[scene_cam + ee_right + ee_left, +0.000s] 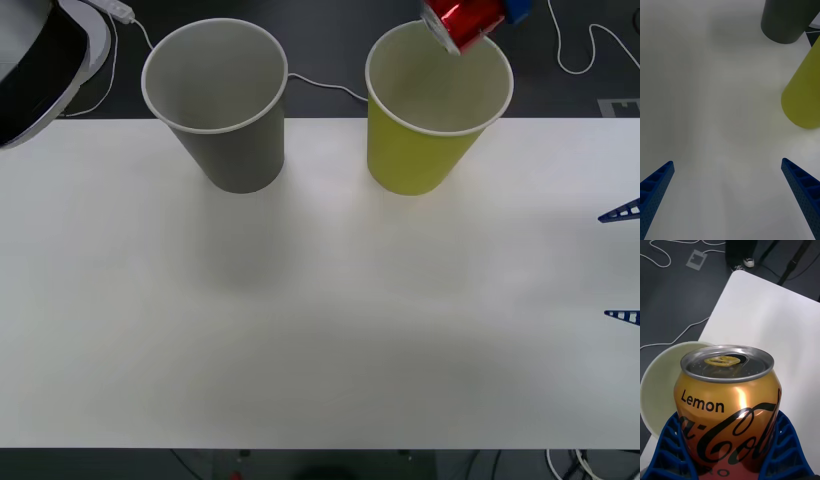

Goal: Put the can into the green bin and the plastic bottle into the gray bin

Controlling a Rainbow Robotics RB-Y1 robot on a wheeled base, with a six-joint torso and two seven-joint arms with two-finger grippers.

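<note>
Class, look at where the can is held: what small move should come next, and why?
Probably open the left gripper to drop the can. It is held above the far rim of the green bin, whose pale inside shows beneath it in the wrist view.

White table point(320, 330), dark floor point(330, 40), white cables point(590, 45)

On show are 1 can point(462, 22), 1 green bin point(420, 150) and 1 gray bin point(235, 150).
</note>
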